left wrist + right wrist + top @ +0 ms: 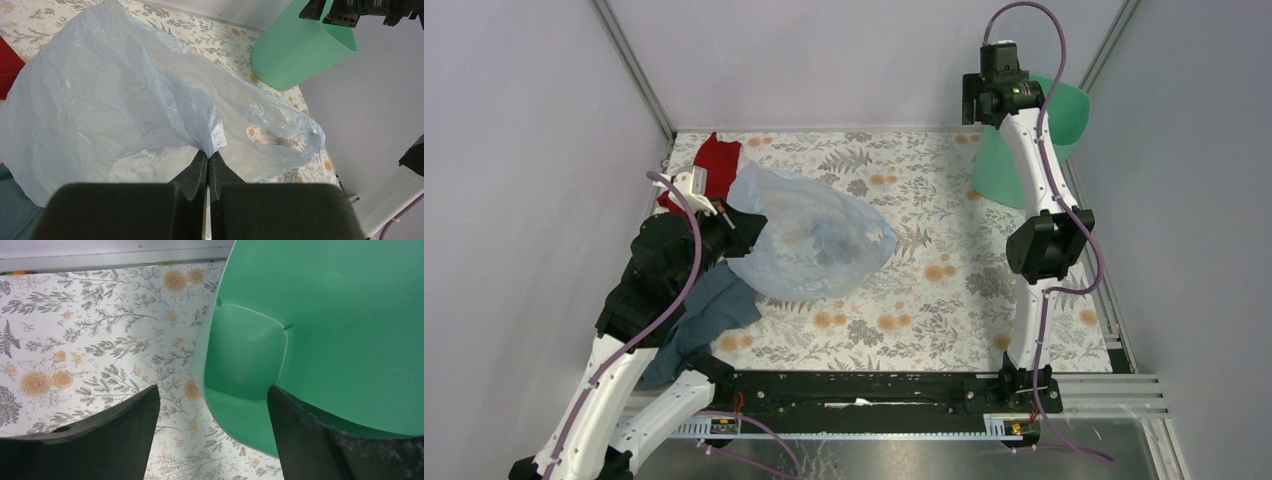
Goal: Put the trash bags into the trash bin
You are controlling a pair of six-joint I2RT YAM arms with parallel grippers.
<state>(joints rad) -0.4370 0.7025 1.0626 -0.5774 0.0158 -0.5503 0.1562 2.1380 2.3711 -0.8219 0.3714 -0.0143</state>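
**Trash bag [809, 240] of thin, translucent pale-blue film, caught at its left edge, well left of the bin**

Farthest from the mint-green plastic trash bin [1002, 170] with its rounded-square rim, a crumpled red cloth [717, 165] lies at the far-left edge of the floral-patterned table [924, 300]. Next toward the bin, the left gripper [207, 155] is clenched on a fold of the bag [100, 100], its black fingers pressed together with the film between them. An opaque grey-blue cloth [709, 320] lies on the near left, touching the bag. The bag spreads crinkled and flat across the table, one handle loop reaching toward the bin but stopping short of it. The bin [300, 55] stands tilted at the far right corner. The right gripper [212, 390] is over it, fingers spread wide, with the bin's [325, 315] near rim running between them; whether either finger touches the rim cannot be told.
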